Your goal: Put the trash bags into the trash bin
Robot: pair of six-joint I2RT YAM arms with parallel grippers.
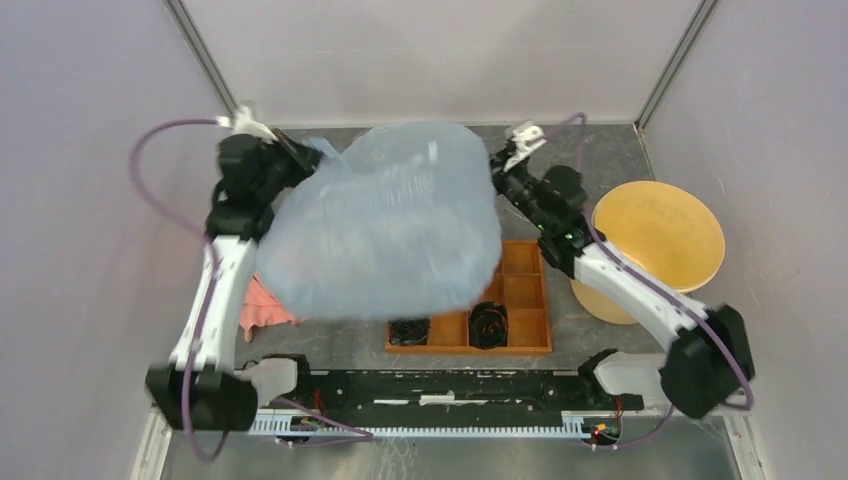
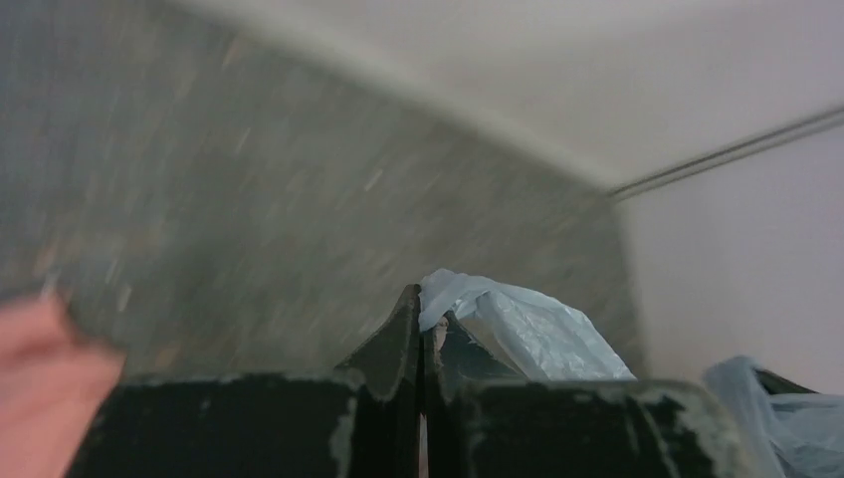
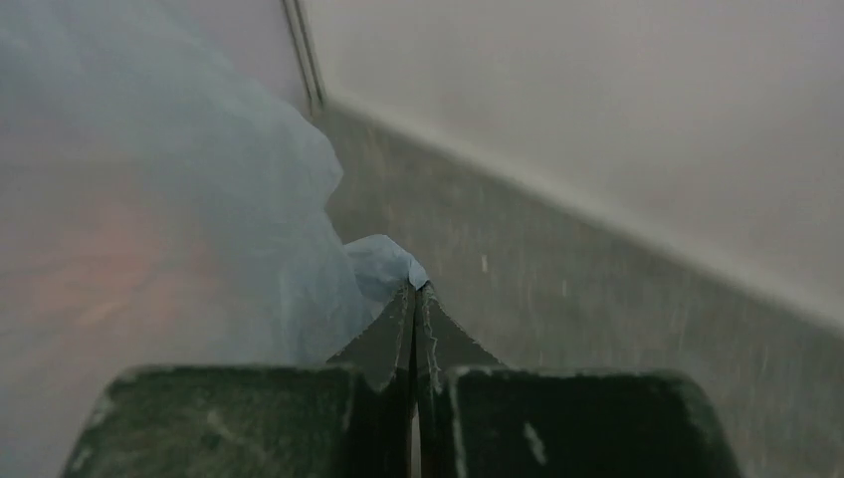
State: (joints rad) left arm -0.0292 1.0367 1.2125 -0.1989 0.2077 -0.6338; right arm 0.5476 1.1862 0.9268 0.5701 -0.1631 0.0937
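A pale blue translucent trash bag [image 1: 390, 225] hangs spread and billowed between my two arms above the table's middle. My left gripper [image 1: 300, 155] is shut on the bag's left edge; in the left wrist view a fold of blue film [image 2: 518, 324] sticks out past the pinched tips of this gripper [image 2: 423, 304]. My right gripper [image 1: 497, 165] is shut on the bag's right edge, with film [image 3: 383, 261] bunched at the tips of that gripper [image 3: 416, 291] and the bag filling the left of that view. The yellow-tan trash bin [image 1: 655, 245] stands upright at the right, apart from the bag.
An orange compartmented tray [image 1: 520, 300] with black items lies under the bag's right side, close to the bin. A salmon-pink cloth [image 1: 265, 305] lies by the left arm. White walls enclose the grey table on three sides.
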